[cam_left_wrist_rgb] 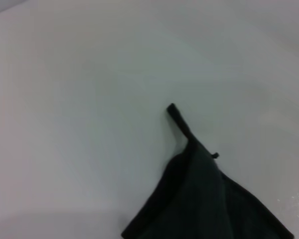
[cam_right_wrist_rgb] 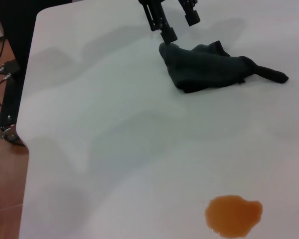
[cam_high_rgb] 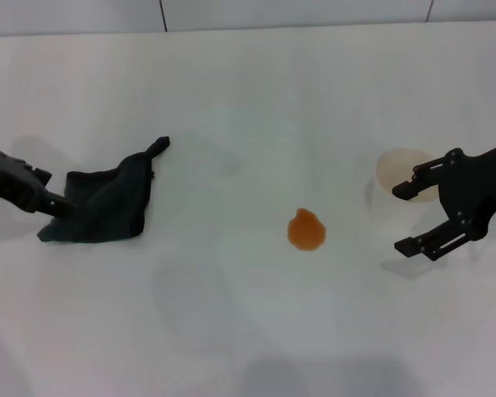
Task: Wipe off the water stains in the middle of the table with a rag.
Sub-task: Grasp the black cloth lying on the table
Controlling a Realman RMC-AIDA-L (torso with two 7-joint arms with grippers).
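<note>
Your left gripper (cam_high_rgb: 56,203), jaws seemingly parted, meets the rag (cam_high_rgb: 107,203) edge to grasp it; right gripper (cam_high_rgb: 415,215) waits wide open.

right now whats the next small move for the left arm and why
Probably ease the open left gripper a little further onto the rag and close. It is at the rag's near edge with nothing held, and the water stains sit unwiped mid-table. The open right gripper waits by a cup.
</note>
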